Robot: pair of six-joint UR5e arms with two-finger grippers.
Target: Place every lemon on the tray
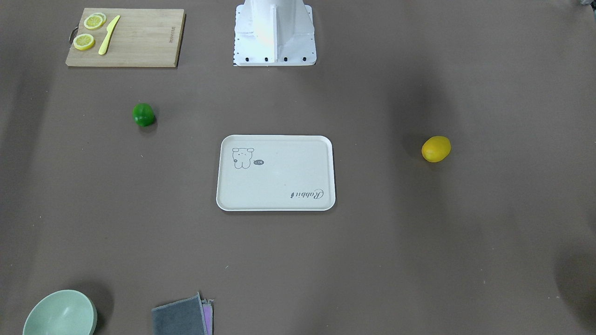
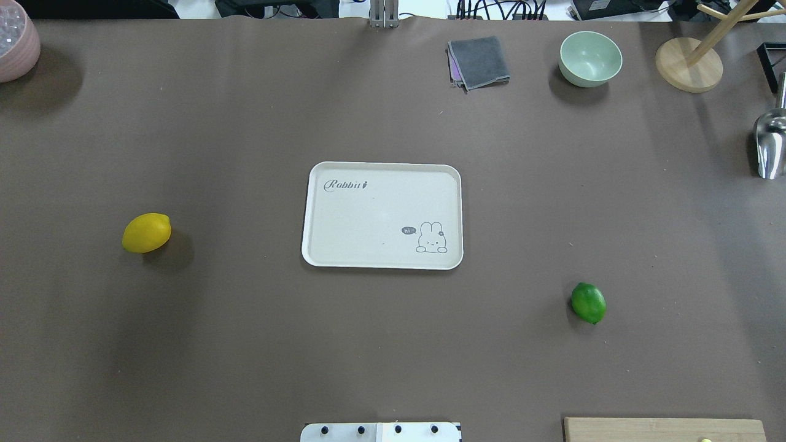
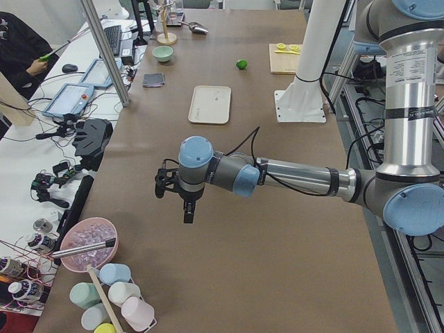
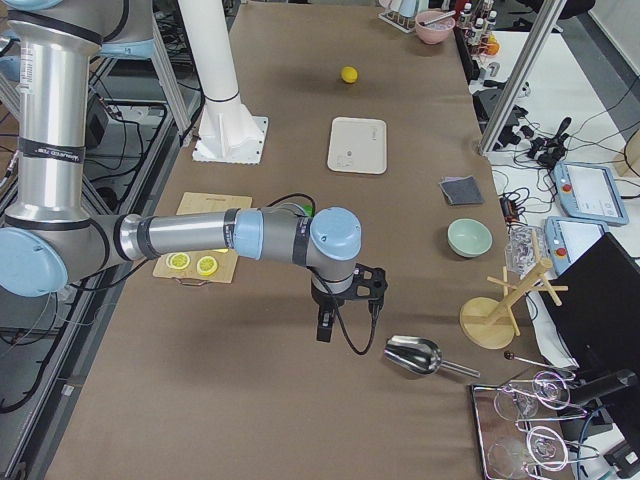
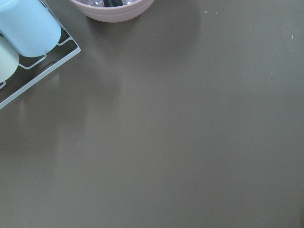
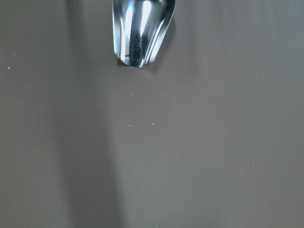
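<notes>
The bright yellow lemon (image 2: pixel 146 232) lies on the brown table left of the tray in the overhead view; it also shows in the front view (image 1: pixel 436 149). The dark green lemon (image 2: pixel 588 302) lies right of and nearer than the tray, and also shows in the front view (image 1: pixel 143 114). The cream tray (image 2: pixel 381 215) sits empty at the table's middle. My left gripper (image 3: pixel 173 201) hangs over the table's left end, far from the yellow lemon. My right gripper (image 4: pixel 350 315) hangs over the right end near a metal scoop. Both show only in side views, so I cannot tell whether they are open or shut.
A bamboo cutting board (image 1: pixel 125 37) holds lemon slices and a yellow knife. A green bowl (image 2: pixel 590 58), a grey cloth (image 2: pixel 479 61), a wooden stand (image 2: pixel 688 64) and the metal scoop (image 2: pixel 770 144) stand far right. A pink bowl (image 2: pixel 15 40) and a cup rack (image 5: pixel 28 28) stand far left.
</notes>
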